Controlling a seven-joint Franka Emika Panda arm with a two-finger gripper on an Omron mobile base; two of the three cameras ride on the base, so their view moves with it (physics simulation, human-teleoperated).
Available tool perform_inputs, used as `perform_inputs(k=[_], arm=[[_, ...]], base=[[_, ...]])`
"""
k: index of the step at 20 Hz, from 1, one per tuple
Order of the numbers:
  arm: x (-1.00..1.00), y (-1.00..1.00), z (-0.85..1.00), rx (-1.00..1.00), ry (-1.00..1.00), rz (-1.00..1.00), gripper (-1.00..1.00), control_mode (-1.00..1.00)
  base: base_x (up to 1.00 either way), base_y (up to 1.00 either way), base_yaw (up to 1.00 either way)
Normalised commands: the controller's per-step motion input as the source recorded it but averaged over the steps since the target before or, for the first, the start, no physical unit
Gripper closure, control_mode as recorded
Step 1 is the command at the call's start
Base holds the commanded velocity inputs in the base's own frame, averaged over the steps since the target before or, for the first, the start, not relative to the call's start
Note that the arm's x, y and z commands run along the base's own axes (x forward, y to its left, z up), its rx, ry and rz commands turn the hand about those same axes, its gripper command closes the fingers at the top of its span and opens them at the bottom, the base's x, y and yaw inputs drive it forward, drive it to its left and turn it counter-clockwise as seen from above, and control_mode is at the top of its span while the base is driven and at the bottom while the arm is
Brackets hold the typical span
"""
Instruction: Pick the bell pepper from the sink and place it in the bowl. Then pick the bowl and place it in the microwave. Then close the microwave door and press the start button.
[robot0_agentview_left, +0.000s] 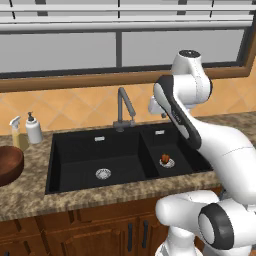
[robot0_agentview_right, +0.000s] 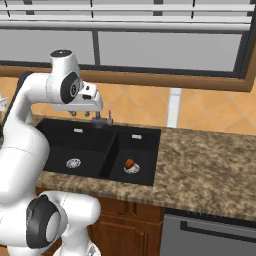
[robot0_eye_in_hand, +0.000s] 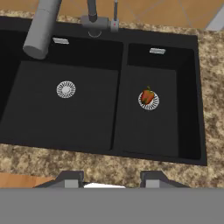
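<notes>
Your bell pepper (robot0_eye_in_hand: 147, 96) sits on the round drain of the smaller basin of the sink (robot0_eye_in_hand: 100, 131), well below your gripper (robot0_eye_in_hand: 112, 178) and ahead of it, to its right in the hand view. The gripper hangs released, fingers apart, holding nothing. The faucet (robot0_eye_in_hand: 41, 28) stands ahead to its left.

The space above the smaller basin of the sink (robot0_eye_in_hand: 159, 127) looks open down to the bell pepper (robot0_eye_in_hand: 147, 96); the faucet (robot0_eye_in_hand: 41, 28) overhangs the wide basin, probably clear.

bell pepper (robot0_eye_in_hand: 147, 96) — in sink's (robot0_eye_in_hand: 109, 144) smaller basin
</notes>
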Motion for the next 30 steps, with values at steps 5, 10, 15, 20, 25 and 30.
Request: perform_inputs(k=[5, 10, 15, 20, 25, 30], arm=[[-0.47, -0.03, -0.01, 0.00, -0.09, 0.00, -1.00, -1.00], [-0.93, -0.32, -0.25, 0.00, -0.02, 0.00, -1.00, -1.00], [-0.08, -0.55, -0.47, 0.05, 0.10, 0.00, -1.00, -1.00], [0.27, -0.37, -0.51, 0.10, 0.11, -0.05, -1.00, -1.00], [0.29, -0.16, -0.38, 0.01, 0.19, -0.13, -1.00, -1.00], [0.47, -0.03, -0.37, 0.02, 0.19, -0.22, -1.00, -1.00]], base=[[0.00, 0.00, 0.00], [0.00, 0.00, 0.00], [0.00, 0.00, 0.00], [0.00, 0.00, 0.00], [0.00, 0.00, 0.00], [0.00, 0.00, 0.00]])
